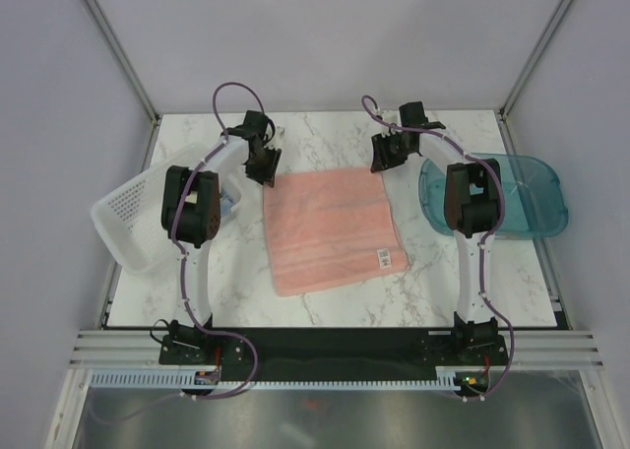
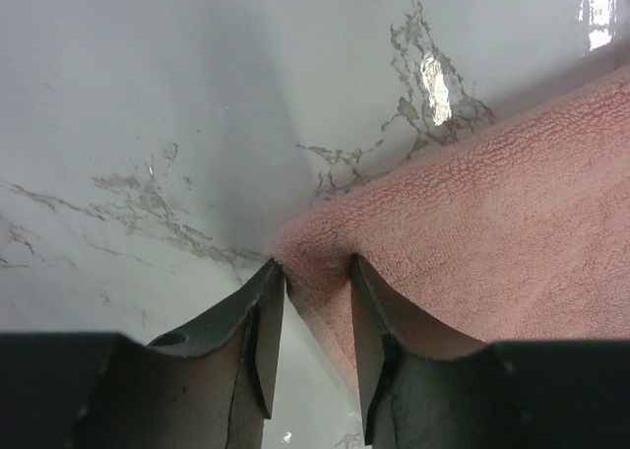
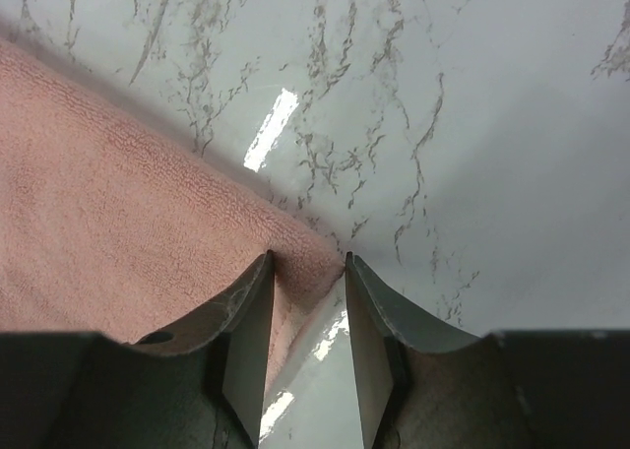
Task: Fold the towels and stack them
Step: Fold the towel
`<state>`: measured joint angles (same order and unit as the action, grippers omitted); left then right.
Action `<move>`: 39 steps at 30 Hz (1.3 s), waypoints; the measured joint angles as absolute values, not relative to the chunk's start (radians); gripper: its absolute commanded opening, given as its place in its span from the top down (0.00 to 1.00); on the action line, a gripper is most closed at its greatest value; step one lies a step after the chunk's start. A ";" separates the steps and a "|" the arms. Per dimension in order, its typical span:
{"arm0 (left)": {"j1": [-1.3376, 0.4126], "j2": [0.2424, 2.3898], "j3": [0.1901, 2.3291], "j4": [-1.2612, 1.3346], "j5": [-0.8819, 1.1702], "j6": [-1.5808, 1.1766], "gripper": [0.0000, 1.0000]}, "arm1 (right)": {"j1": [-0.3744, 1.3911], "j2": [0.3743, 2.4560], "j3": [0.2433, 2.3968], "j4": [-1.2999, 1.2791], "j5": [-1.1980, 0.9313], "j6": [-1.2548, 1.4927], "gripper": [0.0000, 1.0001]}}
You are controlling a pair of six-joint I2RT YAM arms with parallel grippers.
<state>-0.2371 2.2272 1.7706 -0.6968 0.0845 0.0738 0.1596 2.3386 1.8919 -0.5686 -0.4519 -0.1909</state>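
On the marble worktop [image 1: 231,291] the salmon-pink towel [image 1: 333,227] lies spread flat and single-layered between my two arms, with no fold in it. My left hand [image 2: 315,267] is down at its far-left corner and my right hand [image 3: 307,262] at its far-right corner. At each, the fingers stand apart with the corner's tip poking in between them. Bare worktop shows in both gaps, so I judge neither hand has clamped the cloth.

As I read it, the task is only at its start: the first fold has not been made, nothing is stacked, and the teal tray [image 1: 536,198] on my right holds nothing I can see. The white basket [image 1: 123,218] on my left shows a bluish scrap beside my arm, possibly another towel, though I cannot be sure.

One small white tag [image 1: 385,258] sits near the towel's near-right corner. It carries dark print, but far too small to read. I see no other writing or brand.
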 measured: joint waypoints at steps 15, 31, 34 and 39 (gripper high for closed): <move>-0.237 2.249 1.811 -0.701 0.118 0.092 0.98 | 0.159 2.395 1.959 -0.566 -0.506 -0.194 1.00; -0.250 1.967 1.871 -0.682 0.054 0.044 0.98 | 0.153 1.843 1.674 -0.255 -0.416 -0.036 1.00; -0.268 1.849 1.872 -0.665 0.031 0.041 0.98 | 0.153 1.757 1.670 -0.215 -0.408 -0.010 1.00; -0.313 1.684 1.872 -0.650 -0.033 0.038 0.98 | 0.153 1.630 1.646 -0.175 -0.396 0.043 1.00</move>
<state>-0.3126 1.6840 1.8717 -0.6498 -0.0334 0.0380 0.1528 1.6302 1.6459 -0.1753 -0.3958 0.0433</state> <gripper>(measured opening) 0.037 0.012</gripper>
